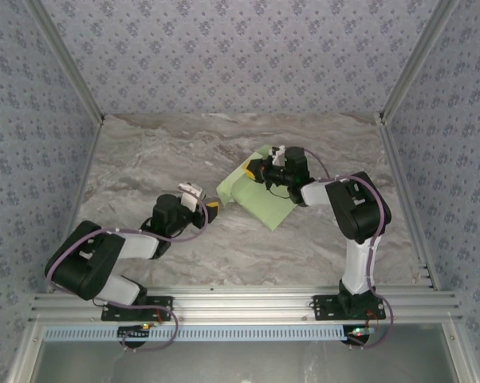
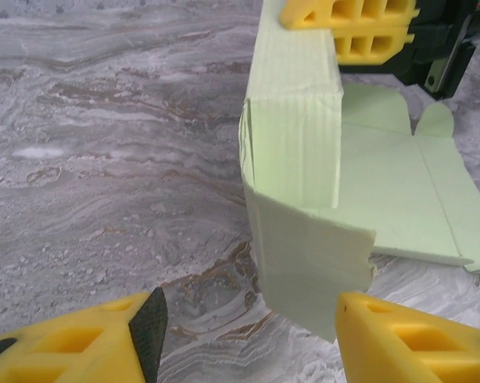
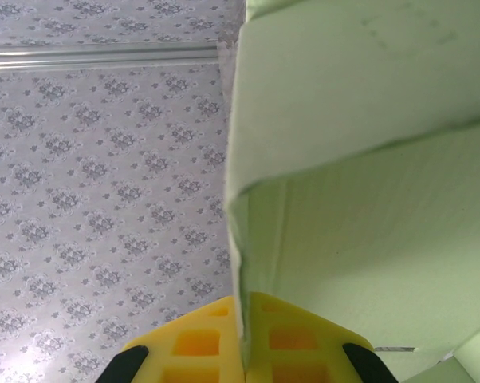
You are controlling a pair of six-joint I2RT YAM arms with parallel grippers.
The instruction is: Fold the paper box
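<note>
The paper box (image 1: 256, 198) is pale green card, half folded, lying mid-table. One wall (image 2: 297, 132) stands upright, and an end flap (image 2: 312, 267) bends off it toward my left gripper. The flat panels with scalloped flaps (image 2: 399, 191) lie to the right of that wall on the table. My right gripper (image 3: 245, 351) is shut on the top edge of the upright wall, its yellow fingers (image 2: 352, 24) showing in the left wrist view. My left gripper (image 2: 252, 339) is open at the box's left corner (image 1: 214, 207). The flap's lower corner hangs between its fingers, close to the right finger (image 2: 407, 339) and apart from the left.
The marble table top (image 1: 160, 159) is fenced by patterned walls at the back and sides. An aluminium rail (image 1: 240, 303) carrying both arm bases runs along the near edge. Bare marble (image 2: 104, 159) stretches left of the box.
</note>
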